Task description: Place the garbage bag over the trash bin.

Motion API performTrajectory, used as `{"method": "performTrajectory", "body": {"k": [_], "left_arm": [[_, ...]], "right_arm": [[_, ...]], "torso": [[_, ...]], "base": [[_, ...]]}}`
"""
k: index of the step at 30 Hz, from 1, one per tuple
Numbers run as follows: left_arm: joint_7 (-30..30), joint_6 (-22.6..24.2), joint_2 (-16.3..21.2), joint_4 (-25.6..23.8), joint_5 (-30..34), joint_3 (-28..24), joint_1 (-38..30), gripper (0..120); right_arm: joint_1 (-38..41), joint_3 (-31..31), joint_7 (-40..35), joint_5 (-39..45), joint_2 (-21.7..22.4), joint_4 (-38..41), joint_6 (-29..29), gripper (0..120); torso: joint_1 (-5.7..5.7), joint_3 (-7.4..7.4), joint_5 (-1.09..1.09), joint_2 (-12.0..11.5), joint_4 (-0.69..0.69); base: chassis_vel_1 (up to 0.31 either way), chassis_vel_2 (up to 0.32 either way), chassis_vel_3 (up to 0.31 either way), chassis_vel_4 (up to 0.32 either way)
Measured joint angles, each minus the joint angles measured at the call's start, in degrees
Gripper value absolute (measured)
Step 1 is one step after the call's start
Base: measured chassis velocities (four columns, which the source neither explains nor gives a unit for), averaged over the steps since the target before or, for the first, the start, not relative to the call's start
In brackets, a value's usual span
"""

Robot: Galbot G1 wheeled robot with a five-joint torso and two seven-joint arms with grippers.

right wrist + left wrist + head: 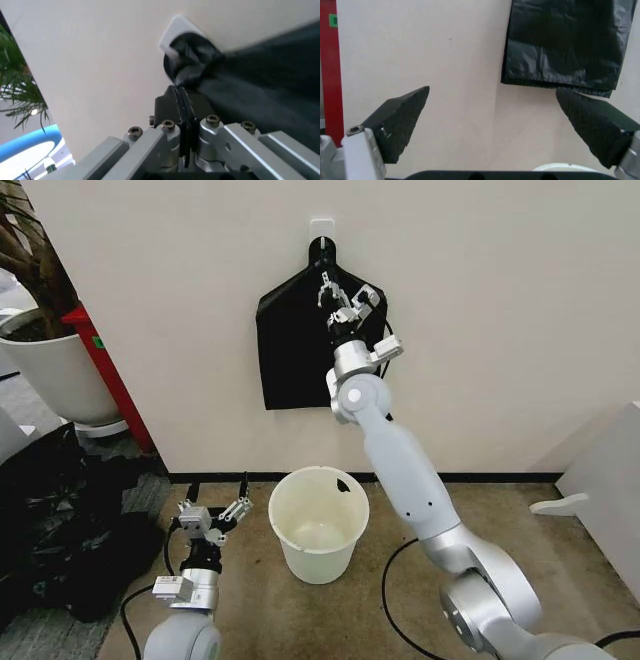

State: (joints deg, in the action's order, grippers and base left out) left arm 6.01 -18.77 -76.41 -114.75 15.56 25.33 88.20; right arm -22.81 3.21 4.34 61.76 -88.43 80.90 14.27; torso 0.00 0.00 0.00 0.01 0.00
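Reaching high against the cream wall, my right arm stretches up from the lower right of the head view, elbow bent, wrist tilted toward the flat black shield-shaped plastic bundle that hangs by its pinched top from a small white wall hook. My right hand sits against the upper right part of that bundle, just below the hook. In the right wrist view its two black fingers are pressed flat together, clenched, with their tips just at the bunched black neck of plastic under the white hook plate; whether any film is pinched between them I cannot tell.

No brand or readable writing shows anywhere; a small green label on the red panel by the wall is too small to read.

My left arm is low at the bottom left, forearm upright, with my left hand pointing up and toward the wall, just beside the small round cream-white plastic trash bin. Its two black textured fingers are spread wide and hold nothing; between them the left wrist view shows the bare wall and the bundle's lower edge above.

That bin stands upright on the brown floor, directly below the hanging bundle, open and unlined, a dark speck on its far rim. A big heap of black plastic lies on the floor to the left, in front of a large white plant pot.
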Motion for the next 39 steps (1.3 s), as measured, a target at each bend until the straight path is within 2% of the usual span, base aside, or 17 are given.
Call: {"method": "performTrajectory", "body": {"k": [7, 23, 39], "left_arm": [[0.07, -0.29, 0.05, 0.16, 0.00, -0.03, -0.06, 100], [0.22, -0.55, 0.39, -0.14, 0.34, -0.18, 0.18, 100], [0.30, -1.02, 0.96, -0.16, 0.79, -0.12, 0.34, 100]], "right_arm": [[-5.07, -1.33, -0.68, -0.34, 1.42, 5.58, 0.57, 0], [-15.38, -3.02, 0.56, -4.31, 4.16, 12.69, 1.08, 0], [-25.38, -4.37, 6.36, -10.51, 7.10, 13.85, 2.93, 0]], "torso": [[0.00, -0.01, 0.00, 0.00, 0.00], [0.00, -0.01, 0.00, -0.01, -0.01], [0.00, -0.01, 0.00, 0.00, -0.01]], "base": [[0.000, 0.000, 0.000, 0.000], [0.000, 0.000, 0.000, 0.000], [0.000, 0.000, 0.000, 0.000]]}}
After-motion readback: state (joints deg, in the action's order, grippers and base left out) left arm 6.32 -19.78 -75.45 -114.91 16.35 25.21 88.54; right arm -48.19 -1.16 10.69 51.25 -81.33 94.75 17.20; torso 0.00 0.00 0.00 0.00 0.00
